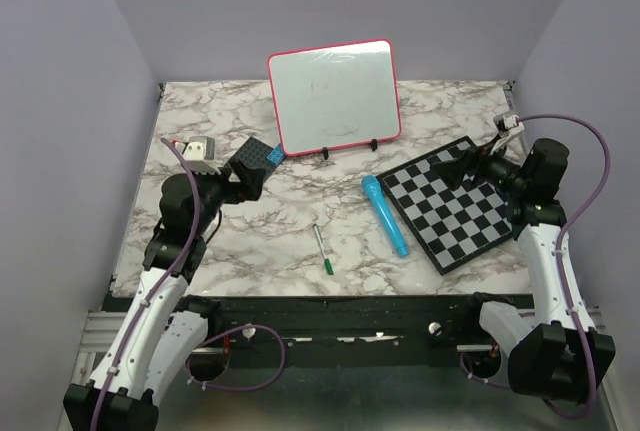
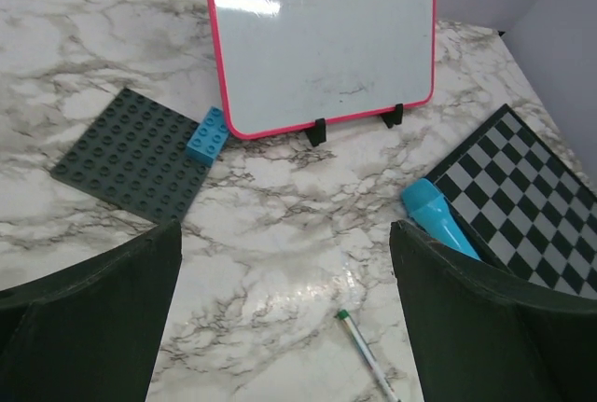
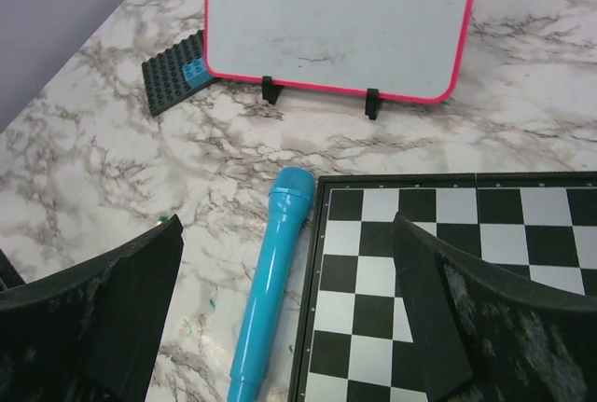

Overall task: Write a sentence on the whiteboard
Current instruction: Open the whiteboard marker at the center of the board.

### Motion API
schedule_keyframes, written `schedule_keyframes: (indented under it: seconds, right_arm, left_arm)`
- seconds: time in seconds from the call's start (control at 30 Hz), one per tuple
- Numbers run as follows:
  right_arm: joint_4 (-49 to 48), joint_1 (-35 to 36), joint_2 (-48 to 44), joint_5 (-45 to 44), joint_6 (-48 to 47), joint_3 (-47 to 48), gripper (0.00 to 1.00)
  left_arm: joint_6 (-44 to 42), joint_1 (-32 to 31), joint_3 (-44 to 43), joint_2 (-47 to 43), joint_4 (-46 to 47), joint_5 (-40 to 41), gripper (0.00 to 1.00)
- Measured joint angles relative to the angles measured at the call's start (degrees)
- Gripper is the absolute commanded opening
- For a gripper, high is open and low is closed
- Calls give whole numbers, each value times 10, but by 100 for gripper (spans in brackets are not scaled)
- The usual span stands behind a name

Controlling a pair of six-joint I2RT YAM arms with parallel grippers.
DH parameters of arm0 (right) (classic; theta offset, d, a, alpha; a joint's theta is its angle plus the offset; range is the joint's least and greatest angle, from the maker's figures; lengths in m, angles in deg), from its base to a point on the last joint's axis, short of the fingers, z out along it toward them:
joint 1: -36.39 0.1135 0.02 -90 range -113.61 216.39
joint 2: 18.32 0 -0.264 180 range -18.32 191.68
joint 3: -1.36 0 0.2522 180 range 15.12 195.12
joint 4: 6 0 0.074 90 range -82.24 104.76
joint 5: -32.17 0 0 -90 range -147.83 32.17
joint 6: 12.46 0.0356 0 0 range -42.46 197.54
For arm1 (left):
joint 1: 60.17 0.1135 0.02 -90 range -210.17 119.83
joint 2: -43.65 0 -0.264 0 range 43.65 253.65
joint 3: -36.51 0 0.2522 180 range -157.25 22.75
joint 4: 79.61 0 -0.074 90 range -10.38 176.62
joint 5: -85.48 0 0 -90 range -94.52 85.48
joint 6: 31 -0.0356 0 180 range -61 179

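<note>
**Opening stage of the writing task.**

- **Left pincer** (image 2: 284, 234): jaws spread wide with nothing between them, held above the marble table (image 1: 280, 236).
- **Stud plate:** ahead of this pincer and to its left lies a grey stud plate (image 2: 131, 155). A blue brick (image 2: 207, 133) sits at its far right corner.
- **Pen:** close to the left pincer's right finger, on the near side, lies the pen (image 2: 365, 355). It is white-barrelled with a green end, flat on the marble and ungrasped.
- **Whiteboard** (image 1: 335, 96): well ahead of both pincers, at the far side of the table. It stands propped on two small black feet, tilted back, with its face toward the arms.
- **Whiteboard surface:** glossy white inside a thin pink-red frame with rounded corners. Only faint grey smudges and a glare patch show; no sentence is legible on it.
- **Cyan cylinder** (image 3: 270, 281): lies between the two pincers, with its rounded head pointing away from the arms. It is just beside the left edge of the chessboard (image 3: 448, 271).
- **Chessboard:** lies beneath and ahead of the right pincer's right finger.
- **Right pincer** (image 3: 286, 225): jaws likewise wide apart and empty.

**Judged progress:** nothing is done. Grasping the pen, carrying it to the whiteboard and all the lettering remain.
</note>
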Motion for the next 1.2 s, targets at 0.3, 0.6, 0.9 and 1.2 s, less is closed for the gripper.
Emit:
schedule_keyframes:
  seconds: [0.3,0.6,0.9,1.2]
  right_arm:
    - [30,0,0,116,-106,0,100]
    - [65,0,0,120,-156,0,100]
    - [84,0,2,118,-165,0,100]
    - [90,12,12,118,-172,2,100]
  left_arm:
    - [140,-100,-2,49,-63,1,99]
    - [235,-330,-64,214,-189,172,99]
    - [312,-428,-166,429,-239,249,82]
    - [332,-444,-190,518,-249,260,59]
